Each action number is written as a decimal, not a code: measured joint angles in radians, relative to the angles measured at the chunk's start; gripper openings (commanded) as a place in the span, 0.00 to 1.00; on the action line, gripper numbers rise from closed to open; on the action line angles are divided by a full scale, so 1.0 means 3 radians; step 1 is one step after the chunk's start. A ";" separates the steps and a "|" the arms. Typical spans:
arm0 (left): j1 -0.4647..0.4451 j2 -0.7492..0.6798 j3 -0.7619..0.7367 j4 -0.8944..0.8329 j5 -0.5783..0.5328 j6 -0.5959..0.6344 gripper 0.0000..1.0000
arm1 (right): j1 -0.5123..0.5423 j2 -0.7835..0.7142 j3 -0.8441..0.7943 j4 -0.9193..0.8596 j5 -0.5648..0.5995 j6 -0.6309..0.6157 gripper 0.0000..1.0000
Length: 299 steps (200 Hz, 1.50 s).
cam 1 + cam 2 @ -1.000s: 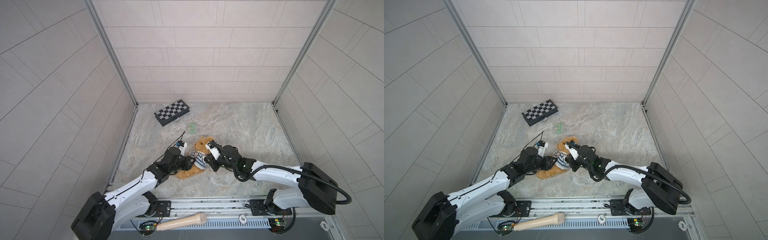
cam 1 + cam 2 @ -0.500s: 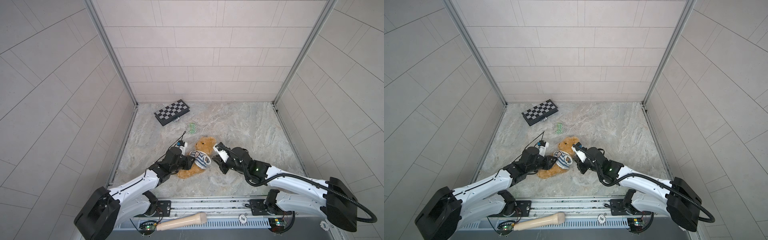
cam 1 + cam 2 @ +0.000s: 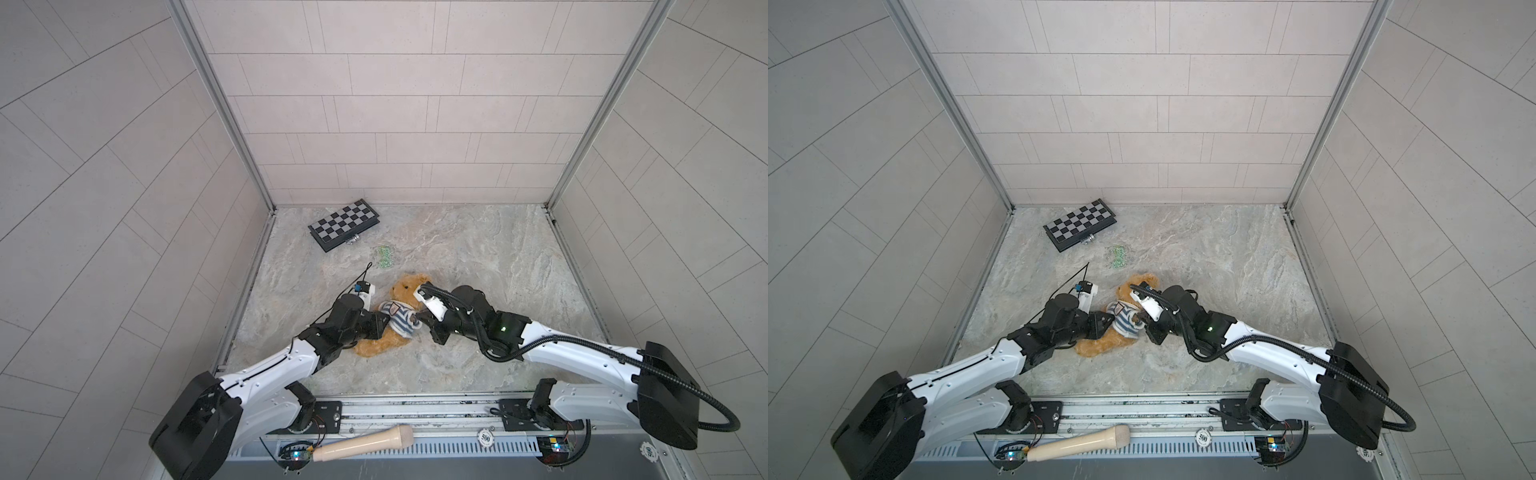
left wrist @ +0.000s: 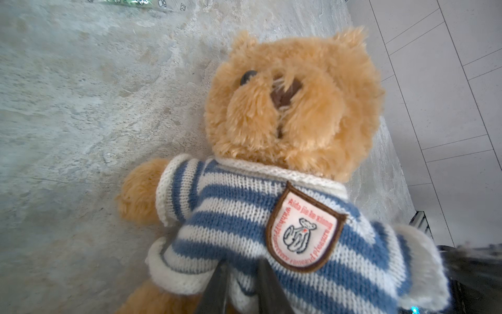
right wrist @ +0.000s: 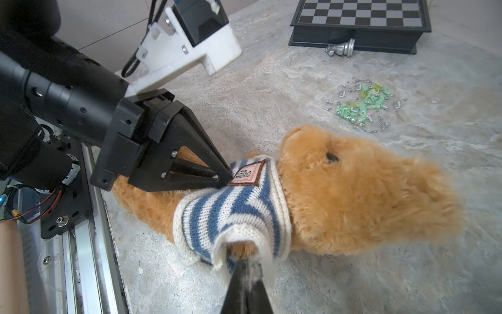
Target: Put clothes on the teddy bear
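The teddy bear [image 3: 409, 286] [image 3: 1136, 289] lies on its back on the marble table, head toward the back wall. A blue-and-white striped knit sweater [image 4: 231, 206] [image 5: 231, 209] with a shield badge covers its chest. My left gripper [image 4: 241, 267] [image 3: 384, 322] [image 3: 1111, 320] comes in from the bear's leg side and is shut on a fold of the sweater's hem. My right gripper [image 5: 245, 262] [image 3: 417, 320] [image 3: 1140, 320] is shut on the white cuff of the sleeve nearest it; a bit of paw shows inside that sleeve. The other paw sticks out of its sleeve in the left wrist view.
A folded chessboard box [image 3: 344, 224] lies at the back left, a silver chess piece [image 5: 341, 49] beside it. A clear bag of small green parts [image 3: 384, 257] sits just beyond the bear's head. A beige handle [image 3: 365, 442] rests on the front rail.
My right gripper drew back from the bear's shoulder, then came in lower and shut on the sleeve cuff. My left gripper tightened on the hem; the bear shifted slightly.
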<state>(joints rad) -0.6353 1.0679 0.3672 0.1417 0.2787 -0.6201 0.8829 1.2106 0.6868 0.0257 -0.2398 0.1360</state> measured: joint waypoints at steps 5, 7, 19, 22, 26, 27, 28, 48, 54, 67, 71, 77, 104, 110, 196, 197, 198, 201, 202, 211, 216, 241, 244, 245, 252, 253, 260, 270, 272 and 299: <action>0.0000 0.0000 0.0000 0.0000 0.0000 -0.0001 0.24 | 0.0000 0.0028 0.0011 0.0000 -0.0011 -0.0008 0.00; 0.0000 0.0000 0.0000 0.0000 0.0000 0.0000 0.24 | 0.0000 0.0036 0.0014 0.0000 -0.0014 -0.0011 0.00; 0.0000 0.0000 0.0000 0.0000 0.0000 0.0000 0.24 | 0.0000 0.0095 0.0032 -0.0005 -0.0032 -0.0028 0.00; 0.0000 0.0000 0.0000 0.0000 0.0000 0.0000 0.24 | 0.0000 0.0112 0.0037 -0.0004 -0.0038 -0.0032 0.00; 0.0000 0.0000 0.0000 0.0000 0.0000 0.0000 0.24 | 0.0000 0.0130 0.0042 -0.0005 -0.0042 -0.0036 0.00; 0.0000 0.0000 0.0000 0.0000 0.0000 0.0000 0.24 | 0.0000 0.0134 0.0043 -0.0006 -0.0043 -0.0038 0.00; 0.0000 0.0000 0.0000 0.0000 0.0001 0.0000 0.24 | 0.0000 0.0139 0.0046 -0.0005 -0.0046 -0.0041 0.00; 0.0000 0.0000 0.0000 0.0000 0.0000 0.0000 0.24 | 0.0000 0.0211 0.0064 -0.0004 -0.0071 -0.0069 0.00; 0.0000 0.0000 0.0000 0.0000 0.0000 0.0000 0.23 | 0.0000 0.0230 0.0069 -0.0004 -0.0079 -0.0075 0.00; 0.0000 0.0000 0.0000 0.0000 0.0000 0.0000 0.23 | 0.0000 0.0272 0.0072 0.0000 -0.0094 -0.0084 0.00; 0.0000 0.0000 0.0000 0.0000 -0.0001 0.0000 0.23 | 0.0000 0.0287 0.0072 0.0000 -0.0098 -0.0084 0.00; 0.0000 -0.0001 0.0000 -0.0001 -0.0005 0.0000 0.23 | 0.0000 0.0306 0.0072 0.0001 -0.0103 -0.0085 0.00; 0.0000 -0.0010 0.0000 -0.0004 -0.0019 0.0000 0.23 | 0.0000 0.0388 0.0072 0.0004 -0.0130 -0.0093 0.00; 0.0000 -0.0010 0.0000 -0.0004 -0.0023 0.0000 0.23 | 0.0000 0.0401 0.0072 0.0009 -0.0139 -0.0094 0.01; 0.0000 -0.0005 -0.0004 0.0004 -0.0032 0.0001 0.23 | 0.0000 0.0649 0.0072 0.0197 -0.0310 -0.0198 0.09; 0.0000 -0.0005 -0.0004 0.0004 -0.0032 0.0001 0.23 | -0.0001 0.0650 0.0072 0.0198 -0.0313 -0.0200 0.09; 0.0000 -0.0005 -0.0004 0.0004 -0.0032 0.0001 0.23 | -0.0001 0.0654 0.0072 0.0201 -0.0315 -0.0202 0.09; 0.0000 -0.0005 -0.0004 0.0004 -0.0033 0.0001 0.23 | -0.0001 0.0657 0.0072 0.0209 -0.0319 -0.0207 0.10; 0.0000 -0.0006 -0.0004 0.0003 -0.0033 0.0001 0.23 | -0.0001 0.0660 0.0072 0.0211 -0.0320 -0.0209 0.10; 0.0000 -0.0006 -0.0004 0.0001 -0.0033 0.0000 0.23 | -0.0001 0.0674 0.0072 0.0225 -0.0336 -0.0224 0.10; 0.0000 -0.0008 -0.0004 0.0001 -0.0033 0.0001 0.23 | -0.0001 0.0679 0.0072 0.0230 -0.0341 -0.0234 0.11; 0.0000 -0.0010 -0.0005 -0.0004 -0.0034 0.0011 0.23 | -0.0005 0.0684 0.0072 0.0248 -0.0383 -0.0284 0.12; 0.0000 -0.0010 -0.0004 -0.0005 -0.0034 0.0015 0.23 | -0.0008 0.0687 0.0072 0.0251 -0.0388 -0.0290 0.12; 0.0000 -0.0010 -0.0004 -0.0006 -0.0034 0.0015 0.23 | -0.0008 0.0687 0.0072 0.0251 -0.0389 -0.0291 0.13; 0.0000 -0.0010 -0.0005 -0.0008 -0.0034 0.0024 0.23 | -0.0008 0.0694 0.0072 0.0256 -0.0397 -0.0304 0.13; 0.0000 -0.0010 -0.0004 -0.0009 -0.0034 0.0024 0.23 | -0.0008 0.0696 0.0072 0.0258 -0.0398 -0.0306 0.13; 0.0000 -0.0010 -0.0004 -0.0011 -0.0034 0.0027 0.23 | -0.0008 0.0704 0.0072 0.0264 -0.0406 -0.0318 0.13; 0.0000 -0.0010 -0.0005 -0.0015 -0.0034 0.0029 0.23 | -0.0009 0.0724 0.0072 0.0278 -0.0418 -0.0332 0.13; 0.0000 -0.0010 -0.0005 -0.0017 -0.0034 0.0031 0.23 | -0.0009 0.0727 0.0072 0.0280 -0.0423 -0.0336 0.14; 0.0000 -0.0001 -0.0005 -0.0015 -0.0034 0.0036 0.23 | -0.0018 0.0746 0.0072 0.0312 -0.0472 -0.0370 0.16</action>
<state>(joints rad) -0.6353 1.0676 0.3656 0.1371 0.2684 -0.6094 0.8776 1.4345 0.7086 0.1192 -0.3813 0.0250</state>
